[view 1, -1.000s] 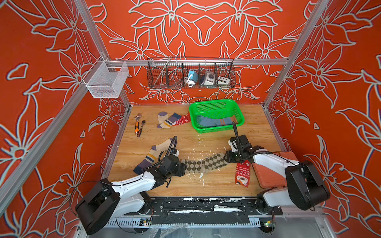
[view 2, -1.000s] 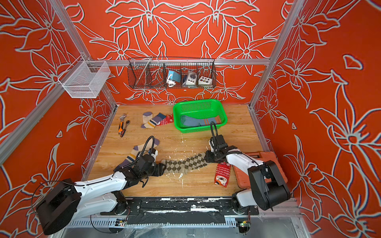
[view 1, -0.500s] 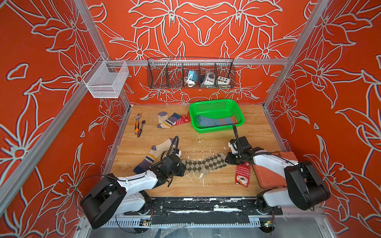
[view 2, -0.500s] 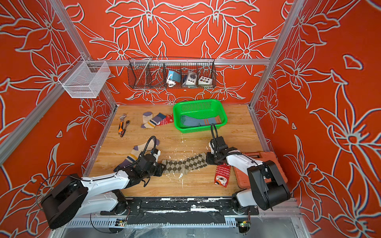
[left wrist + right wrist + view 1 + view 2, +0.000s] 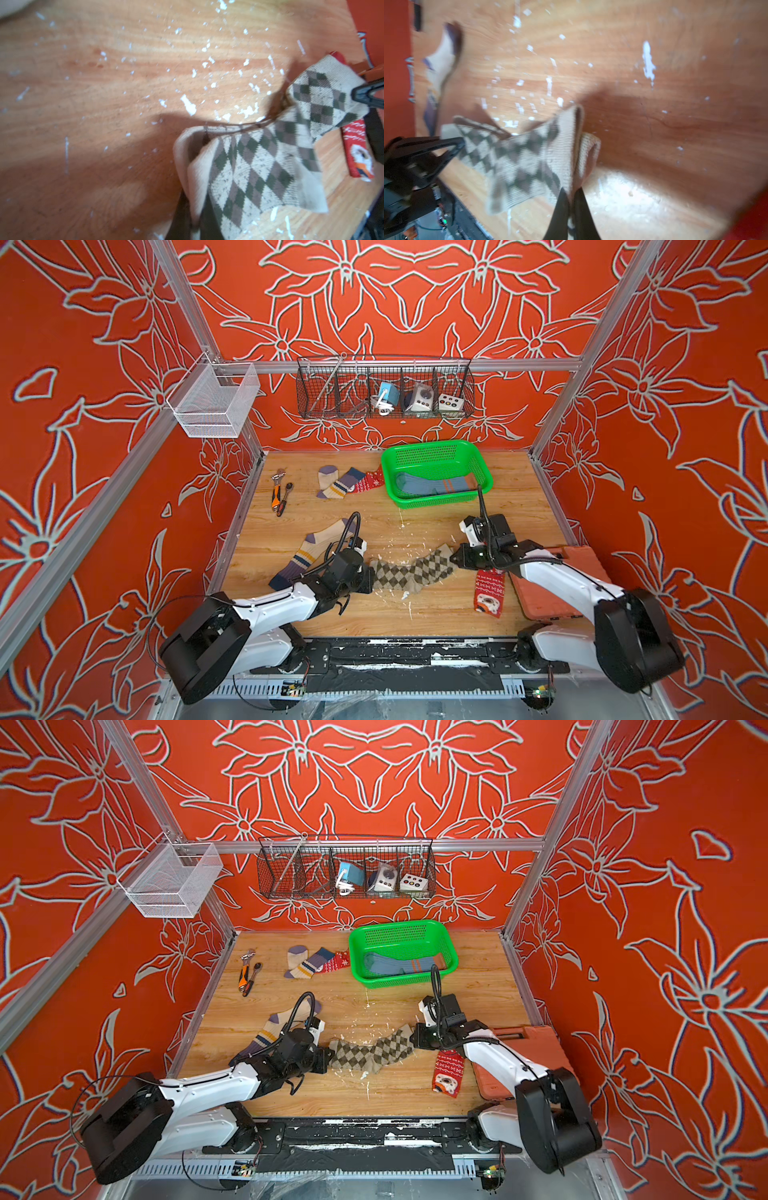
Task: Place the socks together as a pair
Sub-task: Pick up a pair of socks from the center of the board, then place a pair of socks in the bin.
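The brown-beige argyle socks [image 5: 411,572] [image 5: 370,1052] stretch across the front middle of the wooden table between my two grippers. My left gripper [image 5: 370,574] [image 5: 195,224] is shut on their left end. My right gripper [image 5: 455,562] [image 5: 571,207] is shut on the cuff end, where two layers of fabric [image 5: 579,145] show. A cream striped sock with a purple toe [image 5: 311,551] lies behind the left arm. A red Christmas sock [image 5: 488,593] lies just in front of the right gripper.
A green basket [image 5: 436,445] at the back holds a blue sock [image 5: 432,485]. Left of it lies a small heap of socks [image 5: 340,483], then hand tools [image 5: 280,493]. An orange case [image 5: 582,560] sits under the right arm. White flecks litter the wood.
Both grippers have gone from open to shut, each pinching an end of the argyle socks. The arms have barely shifted.
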Motion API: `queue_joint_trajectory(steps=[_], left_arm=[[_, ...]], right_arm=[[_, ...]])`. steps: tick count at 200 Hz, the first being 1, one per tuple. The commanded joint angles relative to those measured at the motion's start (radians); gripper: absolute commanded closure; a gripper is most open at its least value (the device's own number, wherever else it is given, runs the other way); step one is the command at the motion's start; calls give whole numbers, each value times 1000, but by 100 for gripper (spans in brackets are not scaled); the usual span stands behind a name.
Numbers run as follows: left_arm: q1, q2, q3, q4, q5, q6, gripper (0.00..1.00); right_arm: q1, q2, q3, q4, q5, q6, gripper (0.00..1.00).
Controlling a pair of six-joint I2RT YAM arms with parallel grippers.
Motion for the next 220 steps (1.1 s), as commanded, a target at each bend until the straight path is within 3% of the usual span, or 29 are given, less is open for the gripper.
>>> queue_joint_trajectory(steps=[1,47,92,127,161,196,220], left_arm=[[2,-28,79,-26,-17,22,100],[31,-22,289,-112,-11,54,100],[98,117,590,-173,53,110,100],[156,319,856,-222,104,162,100],[171,557,1107,-287,77,211,100],[190,778,1326,-354,50,234,100],[208,881,1419,-379,34,246,100]], right_arm=[[-14,-49,91,-96,27,-17,100],[-39,-2,324,-224,28,-87,100],[-104,154,625,-269,-36,-118,100],[-154,300,860,-315,-68,-139,100],[-194,476,1073,-395,-46,-196,100],[-252,640,1188,-398,17,-217,100],[-290,741,1253,-404,-8,-230,100]])
